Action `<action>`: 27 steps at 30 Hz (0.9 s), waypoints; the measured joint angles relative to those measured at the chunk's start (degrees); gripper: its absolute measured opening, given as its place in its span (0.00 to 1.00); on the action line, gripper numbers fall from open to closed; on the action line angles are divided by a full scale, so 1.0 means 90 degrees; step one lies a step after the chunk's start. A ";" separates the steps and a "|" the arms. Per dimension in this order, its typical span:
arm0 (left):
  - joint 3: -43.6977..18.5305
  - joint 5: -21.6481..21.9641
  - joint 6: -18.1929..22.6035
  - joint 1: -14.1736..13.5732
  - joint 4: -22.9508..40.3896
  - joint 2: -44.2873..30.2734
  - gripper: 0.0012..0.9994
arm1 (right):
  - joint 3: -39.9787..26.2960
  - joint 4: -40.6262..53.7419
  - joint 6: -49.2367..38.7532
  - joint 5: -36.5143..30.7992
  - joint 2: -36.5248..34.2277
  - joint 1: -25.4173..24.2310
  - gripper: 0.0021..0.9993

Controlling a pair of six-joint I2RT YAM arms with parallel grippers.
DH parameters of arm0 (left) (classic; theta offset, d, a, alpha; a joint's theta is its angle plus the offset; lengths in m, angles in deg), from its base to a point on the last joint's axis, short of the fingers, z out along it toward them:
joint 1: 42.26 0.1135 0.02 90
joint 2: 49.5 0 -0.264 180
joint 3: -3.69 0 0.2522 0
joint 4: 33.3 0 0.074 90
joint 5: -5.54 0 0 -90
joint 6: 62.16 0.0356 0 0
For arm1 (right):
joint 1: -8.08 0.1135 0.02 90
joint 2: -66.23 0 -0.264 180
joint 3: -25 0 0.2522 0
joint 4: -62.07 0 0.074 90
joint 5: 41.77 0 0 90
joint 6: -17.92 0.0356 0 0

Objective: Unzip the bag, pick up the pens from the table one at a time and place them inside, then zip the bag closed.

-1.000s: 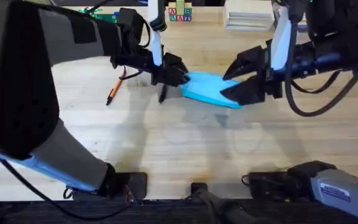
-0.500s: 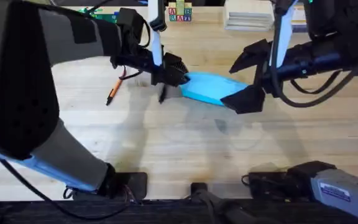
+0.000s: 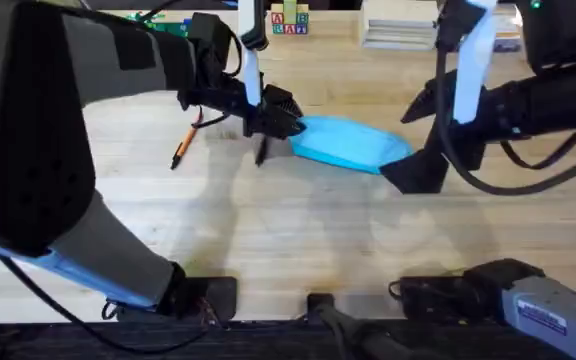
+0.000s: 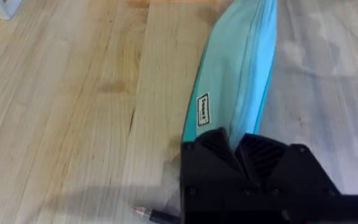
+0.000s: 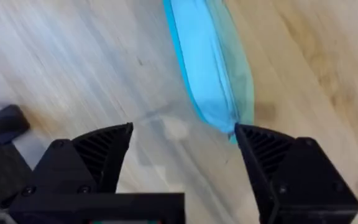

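Light blue pencil pouch [image 3: 348, 143] is held up off the butcher-block table [image 3: 268, 220], mid-far, long axis running left-right across the overhead view, zipper looks shut. My left gripper [image 3: 286, 124] is clamped on the pouch's left end; wrist view shows my fingers [image 4: 253, 155] pinched together on the fabric. My right gripper [image 3: 423, 135] is spread wide, empty, just off the pouch's right end, pouch tip between and beyond its fingers [image 5: 272, 149]. Orange pen [image 3: 184, 144] lies left of the pouch, well apart; black pen [image 3: 261, 150] just beside the left gripper. Judgement: right arm nearer the free end, so the zipper pull is its job.
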 joint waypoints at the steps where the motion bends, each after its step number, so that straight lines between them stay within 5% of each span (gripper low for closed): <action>1: 0.0000 0.0000 0.0000 0.0000 0.0000 0.0001 0.04 | 0.0000 0.0114 0.0019 -0.0109 0.0041 -0.0023 1.00; 11: 0.0000 0.0002 0.0000 0.0000 0.0000 0.0001 0.04 | 0.0000 0.1094 0.0440 -0.0774 0.0204 -0.0484 1.00; 27: 0.0000 0.0002 0.0000 0.0000 0.0000 -0.0001 0.04 | 0.0000 0.1110 0.0610 -0.0861 0.0573 -0.1595 1.00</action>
